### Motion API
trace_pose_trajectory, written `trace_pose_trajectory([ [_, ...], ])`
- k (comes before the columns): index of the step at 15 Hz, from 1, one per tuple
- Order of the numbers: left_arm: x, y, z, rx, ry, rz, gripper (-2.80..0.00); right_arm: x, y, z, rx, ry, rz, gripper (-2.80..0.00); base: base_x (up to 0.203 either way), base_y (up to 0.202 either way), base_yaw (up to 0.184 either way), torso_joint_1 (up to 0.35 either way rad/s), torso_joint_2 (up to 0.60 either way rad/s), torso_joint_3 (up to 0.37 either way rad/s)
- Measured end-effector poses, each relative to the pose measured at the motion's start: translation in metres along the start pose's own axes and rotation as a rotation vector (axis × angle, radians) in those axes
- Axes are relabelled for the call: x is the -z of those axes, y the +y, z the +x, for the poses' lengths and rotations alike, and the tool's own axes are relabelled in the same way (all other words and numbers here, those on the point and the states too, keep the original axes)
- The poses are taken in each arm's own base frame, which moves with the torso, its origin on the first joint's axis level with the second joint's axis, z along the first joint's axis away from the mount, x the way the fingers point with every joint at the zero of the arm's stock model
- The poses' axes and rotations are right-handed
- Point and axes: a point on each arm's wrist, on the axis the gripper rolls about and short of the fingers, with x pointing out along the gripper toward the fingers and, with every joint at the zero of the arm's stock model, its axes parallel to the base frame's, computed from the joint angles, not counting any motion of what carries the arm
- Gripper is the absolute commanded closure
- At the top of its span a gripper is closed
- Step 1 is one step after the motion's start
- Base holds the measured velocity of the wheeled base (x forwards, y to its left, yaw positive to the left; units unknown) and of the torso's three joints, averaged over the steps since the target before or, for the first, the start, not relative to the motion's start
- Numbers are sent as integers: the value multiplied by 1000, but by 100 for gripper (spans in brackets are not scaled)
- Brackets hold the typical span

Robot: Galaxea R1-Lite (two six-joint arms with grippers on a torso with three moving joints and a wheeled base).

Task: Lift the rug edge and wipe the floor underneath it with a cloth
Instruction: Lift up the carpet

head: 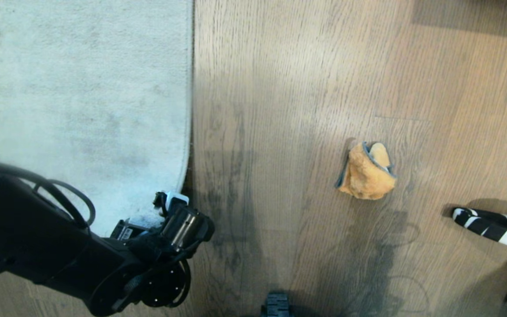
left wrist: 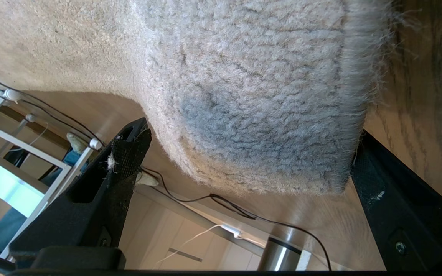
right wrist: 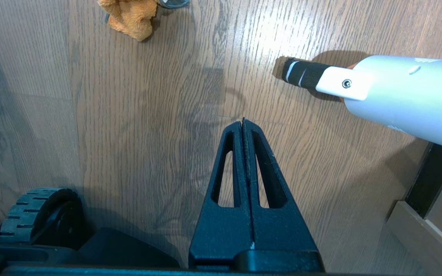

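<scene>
So the left gripper [left wrist: 244, 161] is sitting with its two black fingers [left wrist: 123, 153] spread wide, and the rounded corner of the rug edge [left wrist: 259, 115] is filling the gap between them. The pile is looking fuzzy and pale grey-beige, with a darker shaded patch right in the middle. One finger is carrying a bit of pale fluff on its textured pad. The other finger is lying just beside the rug's straight side, where loose fibres are sticking out over the floor [left wrist: 428, 107]. Beyond the corner, black cables [left wrist: 236, 207] are trailing across the planks, and a white metal frame [left wrist: 21, 153] is standing off to one side.
</scene>
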Motion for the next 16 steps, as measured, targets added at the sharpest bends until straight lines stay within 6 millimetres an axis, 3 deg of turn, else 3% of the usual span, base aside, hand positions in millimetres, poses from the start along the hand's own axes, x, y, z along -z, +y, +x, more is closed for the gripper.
trace_pose_trajectory([
  [8,-8,-9,-6,13,-32,-5,-280,0,0,0,0,0,0,0,0,0,0,0,0,0],
  [9,-9,-11,-8,15,-38,-2,0,0,0,0,0,0,0,0,0,0,0,0,0,0],
  [16,-8,-20,-10,27,-46,18,0,0,0,0,0,0,0,0,0,0,0,0,0,0],
])
